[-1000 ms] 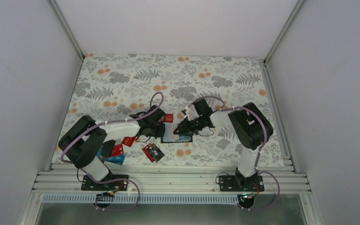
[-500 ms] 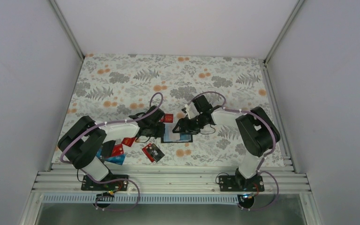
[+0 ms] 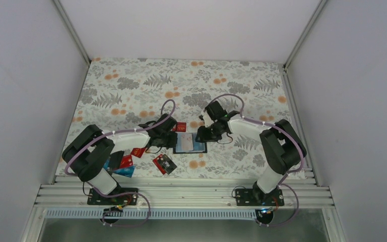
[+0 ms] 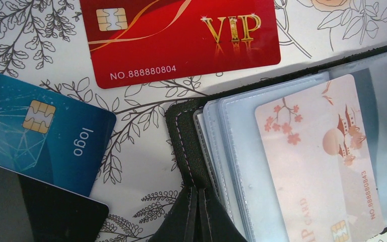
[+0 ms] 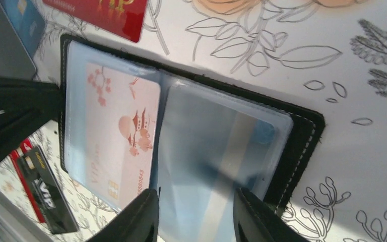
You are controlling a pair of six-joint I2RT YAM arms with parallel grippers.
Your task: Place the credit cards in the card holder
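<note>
On the floral-print tablecloth [image 3: 131, 85] the black folding card holder [image 3: 190, 144] lies open, a pale pink card [image 4: 316, 156] in one clear sleeve [image 4: 242, 151]; the left gripper [image 4: 198, 194] has its fingers pressed together at the holder's left edge; the right gripper [image 5: 196, 201] holds its fingers apart above it; a red plastic VIP card [image 4: 181, 35] and a blue chip card [image 4: 40, 133] lie just beside.

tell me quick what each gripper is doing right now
Left gripper: shut on the edge of the black folding card holder.
Right gripper: open, holding nothing, above the holder.
</note>
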